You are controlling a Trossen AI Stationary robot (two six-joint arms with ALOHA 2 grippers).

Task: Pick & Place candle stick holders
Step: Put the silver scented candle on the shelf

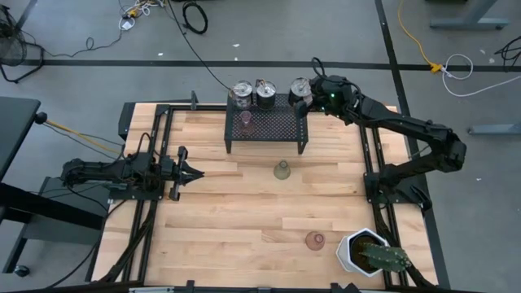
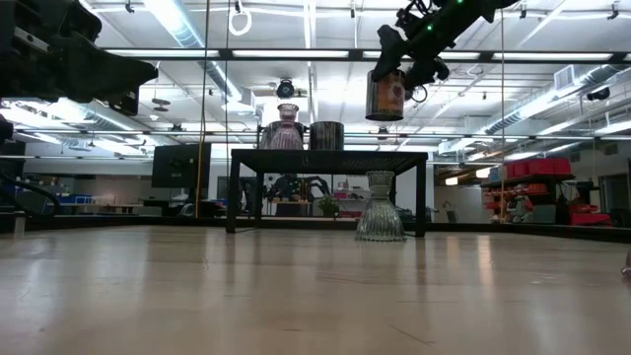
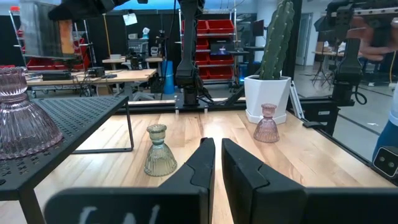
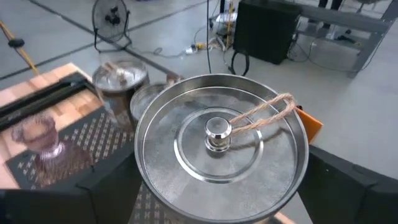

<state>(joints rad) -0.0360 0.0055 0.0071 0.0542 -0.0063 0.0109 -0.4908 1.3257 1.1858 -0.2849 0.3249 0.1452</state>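
Right gripper (image 2: 394, 74) clamped around a silvery holder (image 2: 386, 96) — lifted above the black mesh rack (image 1: 269, 124), two more silvery holders (image 1: 254, 92) on the rack's back edge, left gripper (image 1: 195, 172) pinched shut, beside the rack.

Bright overhead strip lights (image 2: 187, 20) — glare (low view), blurred backgrounds.

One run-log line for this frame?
right gripper: holds metallic holder above rack | left gripper: shut, idle

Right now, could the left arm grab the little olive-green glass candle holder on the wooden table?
Probably yes. The olive-green glass holder stands alone on bare wood, straight ahead of the left gripper, nothing between. Its fingers are shut, so they must open first.
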